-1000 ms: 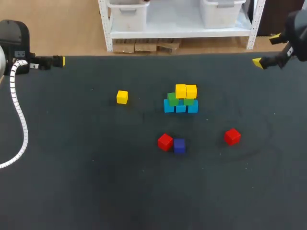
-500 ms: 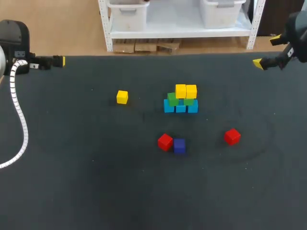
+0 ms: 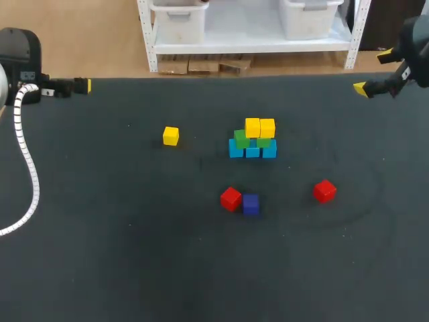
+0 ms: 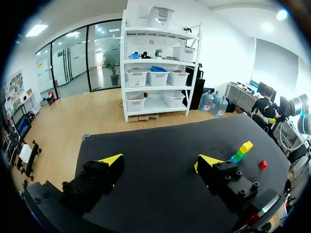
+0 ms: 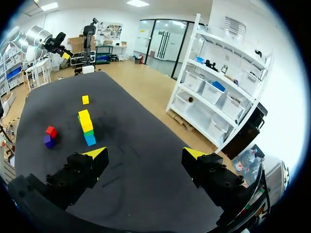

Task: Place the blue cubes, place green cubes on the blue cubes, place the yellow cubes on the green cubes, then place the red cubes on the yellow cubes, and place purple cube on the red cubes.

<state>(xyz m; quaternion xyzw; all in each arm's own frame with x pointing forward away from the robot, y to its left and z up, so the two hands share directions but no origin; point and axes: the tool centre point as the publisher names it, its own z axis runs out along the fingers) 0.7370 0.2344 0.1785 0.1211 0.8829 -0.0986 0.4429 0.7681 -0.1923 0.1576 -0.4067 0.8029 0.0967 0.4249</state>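
At mid-frame on the worktop (image 3: 134, 255), blue cubes (image 3: 252, 151) carry green cubes (image 3: 241, 138) and yellow cubes (image 3: 259, 127); red cubes (image 3: 230, 198) and purple cube (image 3: 251, 204) lie below. Toward the upper corners, left jaws and right jaws stand released, empty.

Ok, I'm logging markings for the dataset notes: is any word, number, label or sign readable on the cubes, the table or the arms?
No readable text anywhere.
Stacked cubes, loose yellow cube, paired red cube, purple cube, lone red cube: plain faces, no print.
Table: no markings.
Left arm housing: a small pale label, too small to read.
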